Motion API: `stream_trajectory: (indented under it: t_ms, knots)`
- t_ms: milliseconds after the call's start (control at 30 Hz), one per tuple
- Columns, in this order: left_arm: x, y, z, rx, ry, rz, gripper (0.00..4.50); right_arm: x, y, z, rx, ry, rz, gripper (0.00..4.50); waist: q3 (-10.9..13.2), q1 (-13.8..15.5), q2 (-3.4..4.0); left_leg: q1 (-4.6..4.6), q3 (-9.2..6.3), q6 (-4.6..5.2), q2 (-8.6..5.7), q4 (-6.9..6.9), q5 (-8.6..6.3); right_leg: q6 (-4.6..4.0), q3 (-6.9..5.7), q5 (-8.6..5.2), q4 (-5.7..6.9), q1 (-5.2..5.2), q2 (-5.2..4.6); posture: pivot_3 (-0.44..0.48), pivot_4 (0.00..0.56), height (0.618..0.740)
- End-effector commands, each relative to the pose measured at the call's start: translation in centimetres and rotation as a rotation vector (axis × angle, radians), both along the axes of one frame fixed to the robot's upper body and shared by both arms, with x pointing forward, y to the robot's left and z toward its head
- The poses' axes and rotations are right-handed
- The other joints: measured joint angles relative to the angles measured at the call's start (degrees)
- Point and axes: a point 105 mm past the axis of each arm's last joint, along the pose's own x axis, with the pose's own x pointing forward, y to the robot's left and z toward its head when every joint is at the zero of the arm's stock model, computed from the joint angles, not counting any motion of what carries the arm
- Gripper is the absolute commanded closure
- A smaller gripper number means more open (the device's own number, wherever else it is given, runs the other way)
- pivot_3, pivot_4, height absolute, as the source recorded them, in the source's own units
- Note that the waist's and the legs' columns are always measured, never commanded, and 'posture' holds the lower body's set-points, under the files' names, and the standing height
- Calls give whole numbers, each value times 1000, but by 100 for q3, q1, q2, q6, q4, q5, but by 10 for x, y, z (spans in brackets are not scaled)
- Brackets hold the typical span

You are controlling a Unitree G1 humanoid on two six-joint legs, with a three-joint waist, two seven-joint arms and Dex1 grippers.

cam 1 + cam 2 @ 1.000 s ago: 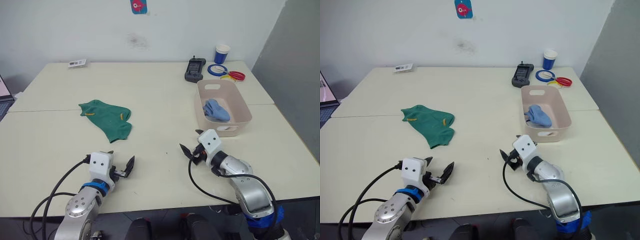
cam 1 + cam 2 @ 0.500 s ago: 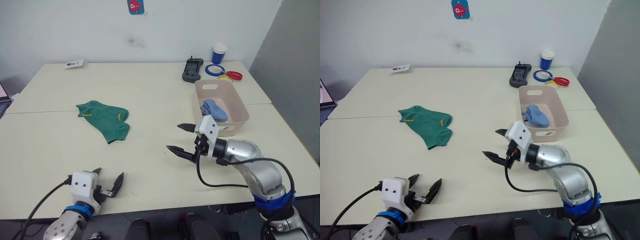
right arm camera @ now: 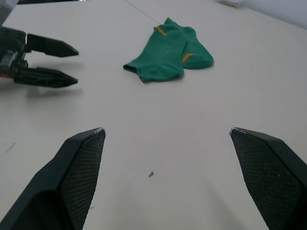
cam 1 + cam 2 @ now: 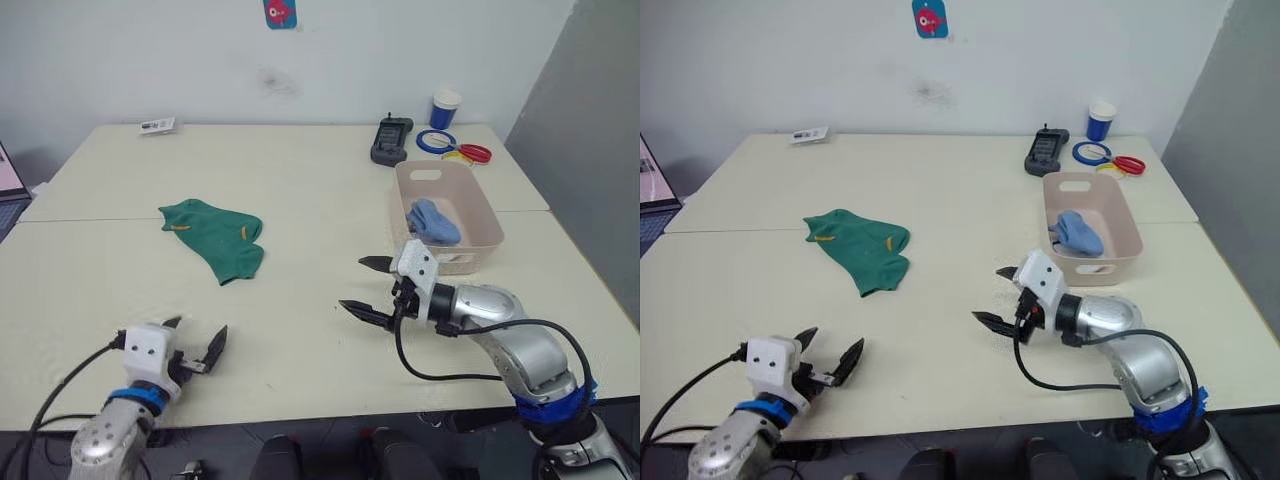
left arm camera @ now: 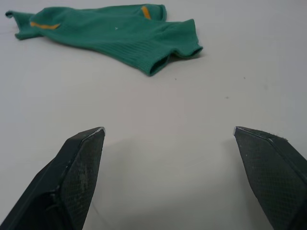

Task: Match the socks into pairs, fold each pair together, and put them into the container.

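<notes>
Two dark green ankle socks [image 4: 215, 235] with small yellow marks lying overlapped on the cream bench [image 4: 300, 180], left of centre, well apart from both grippers. Going left to right: left gripper [image 4: 194, 349] low at the near edge, black fingers spread and empty, pointed toward the green socks as seen from its wrist camera; then the green socks [image 5: 110, 33], flat and partly stacked, not yet folded; then the right gripper [image 4: 365, 287] hovering near the middle of the bench, fingers likewise parted and holding nothing; then the pale pink-beige rectangular plastic container [image 4: 478, 215] with rounded corners and cut-out handle slots, just beyond the right gripper, with a bundled light blue pair [image 4: 433, 220] inside and something white beneath it, too hidden to name. Judged as the last pair in hand: light blue already binned, green still to fold and deliver. Next move likely calling for a reach across to the green socks, squaring one on the other, folding, then carrying to the container; soft knit apt to slip or unfold if pinched at one layer only. Further back on the bench: small card [image 4: 155, 125] at far left, dark handheld device [image 4: 390, 138], blue tape ring [image 4: 435, 140], red-handled scissors [image 4: 472, 152], blue-and-white paper cup [image 4: 445, 107]. Behind, plain white wall with a small pink-and-blue sticker [image 4: 279, 12]; grey panel at right.
</notes>
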Motion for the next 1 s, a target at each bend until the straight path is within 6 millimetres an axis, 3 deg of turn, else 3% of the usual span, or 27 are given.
stream_trajectory:
  t_ms: [33, 267, 400, 500, 900, 1000]
  knots:
    - [35, -7, 20, 31, -44, -68, 0, -1, 0, 14, 19, -82, -15, 34, -4, 5, -7, -1, -1, 0, 0, 0, 0, 0, -2, 0, 0, 0, 4, 0, 150, 740]
    - [91, -32, 19, 103, 70, -193, 0, 4, -1, 20, 30, -107, -59, 34, -6, -16, -10, -9, 3, -2, -2, 2, 1, 4, 10, 1, -5, -2, 5, 0, 150, 740]
    - [101, -43, 14, 128, 134, -219, 0, 4, -4, 23, 30, -115, -82, 34, -6, -17, -10, -7, 1, -2, 2, 2, 1, 3, 5, 1, -1, -3, 5, 0, 150, 740]
    - [100, -46, 14, 117, 146, -220, 619, 3, -8, 23, 23, -118, -100, 0, -7, -10, -11, -5, -1, -3, 5, 1, 1, 3, 2, 1, 4, -1, 4, 0, 150, 740]
    - [96, -50, 34, 38, 116, -169, 4474, 5, -14, 23, 8, -110, -118, 0, -6, -8, -11, -6, -2, -4, 3, 3, 2, 3, 3, 2, 4, 0, 2, 0, 150, 740]
    - [93, -50, 39, 41, 111, -169, 4474, 6, -15, 22, 0, -107, -109, 0, -6, -8, -11, -7, -1, -4, 2, 4, 2, 4, 5, 2, 4, 0, 1, 0, 150, 740]
